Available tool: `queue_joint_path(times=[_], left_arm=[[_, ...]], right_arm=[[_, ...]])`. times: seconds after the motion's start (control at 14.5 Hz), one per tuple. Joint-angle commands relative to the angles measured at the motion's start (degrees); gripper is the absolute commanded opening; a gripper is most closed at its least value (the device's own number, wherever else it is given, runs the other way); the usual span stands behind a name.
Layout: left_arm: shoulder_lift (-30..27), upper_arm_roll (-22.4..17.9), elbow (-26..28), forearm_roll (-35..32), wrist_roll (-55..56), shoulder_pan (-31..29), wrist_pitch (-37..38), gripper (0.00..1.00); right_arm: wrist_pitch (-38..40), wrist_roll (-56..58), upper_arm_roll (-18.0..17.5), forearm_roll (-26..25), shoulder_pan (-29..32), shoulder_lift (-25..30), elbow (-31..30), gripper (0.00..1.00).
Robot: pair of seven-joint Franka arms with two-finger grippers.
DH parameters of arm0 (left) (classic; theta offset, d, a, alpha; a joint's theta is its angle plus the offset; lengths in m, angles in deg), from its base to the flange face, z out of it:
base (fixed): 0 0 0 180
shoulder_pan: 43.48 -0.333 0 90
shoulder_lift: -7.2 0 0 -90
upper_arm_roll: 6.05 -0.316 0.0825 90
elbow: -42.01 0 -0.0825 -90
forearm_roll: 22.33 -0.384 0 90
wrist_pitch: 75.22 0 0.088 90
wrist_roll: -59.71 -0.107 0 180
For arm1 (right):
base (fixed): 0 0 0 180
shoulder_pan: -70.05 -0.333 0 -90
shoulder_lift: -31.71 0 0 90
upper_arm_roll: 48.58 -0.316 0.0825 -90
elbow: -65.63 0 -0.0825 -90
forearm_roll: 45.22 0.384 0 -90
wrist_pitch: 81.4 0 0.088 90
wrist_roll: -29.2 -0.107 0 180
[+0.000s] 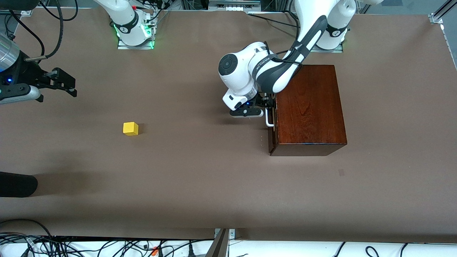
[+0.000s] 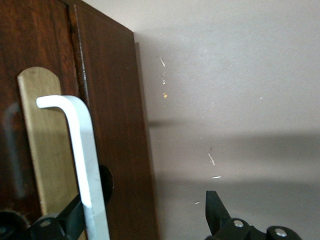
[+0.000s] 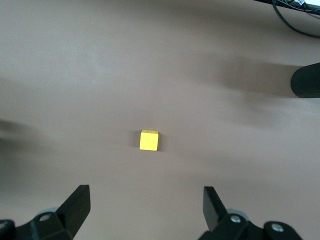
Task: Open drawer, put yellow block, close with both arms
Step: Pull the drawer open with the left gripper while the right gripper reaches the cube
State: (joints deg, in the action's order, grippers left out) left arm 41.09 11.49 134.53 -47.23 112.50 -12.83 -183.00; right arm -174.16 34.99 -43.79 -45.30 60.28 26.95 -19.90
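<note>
Left gripper (image 1: 268, 107), fingers spread round drawer (image 1: 272, 130) handle (image 2: 80, 160) to pull; right gripper (image 3: 145, 210) waits spread-fingered above yellow block (image 3: 149, 140).

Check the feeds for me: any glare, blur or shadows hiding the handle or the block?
Front view: the yellow block is sharp with a slight shadow; the wooden box has a mild sheen. Left wrist view: the white handle is close and soft-focused, with the left tool around it, and shadow bands cross the table. Right wrist view: the block is crisp, with soft shadows nearby.
</note>
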Motion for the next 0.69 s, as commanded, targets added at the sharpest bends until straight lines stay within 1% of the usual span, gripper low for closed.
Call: queue_joint_path(times=[0.0, 0.07, 0.28, 0.34, 0.55, 0.62], left_arm=[[0.65, 0.31, -0.76, -1.73, 1.35, 0.29, -1.29, 1.00], [0.65, 0.31, -0.76, -1.47, 1.43, 0.29, -1.90, 1.00], [0.56, 0.48, -0.85, -0.68, 1.61, 0.47, -2.87, 1.00], [0.56, 0.74, -0.85, -0.59, 2.22, 0.56, -3.05, 1.00], [0.56, 1.01, -0.94, -0.59, 4.07, 1.00, -4.80, 1.00], [0.56, 1.10, -0.94, -0.50, 4.24, 1.17, -5.59, 1.00]], right_arm=[[-0.67, 0.18, -0.14, 0.78, 0.81, -1.13, 0.98, 1.00], [-1.37, 0.88, -0.14, 0.69, 0.81, -2.79, 1.15, 1.00], [-3.22, 0.80, -0.05, 0.78, 0.72, -4.56, 0.80, 1.00], [-3.40, 0.36, -0.14, 0.34, 0.37, -5.87, 0.71, 1.00], [-3.05, 0.97, -0.23, 0.43, 0.46, -6.58, 0.63, 1.00], [-2.53, 1.14, -0.23, 0.69, 0.46, -7.71, 0.71, 1.00]])
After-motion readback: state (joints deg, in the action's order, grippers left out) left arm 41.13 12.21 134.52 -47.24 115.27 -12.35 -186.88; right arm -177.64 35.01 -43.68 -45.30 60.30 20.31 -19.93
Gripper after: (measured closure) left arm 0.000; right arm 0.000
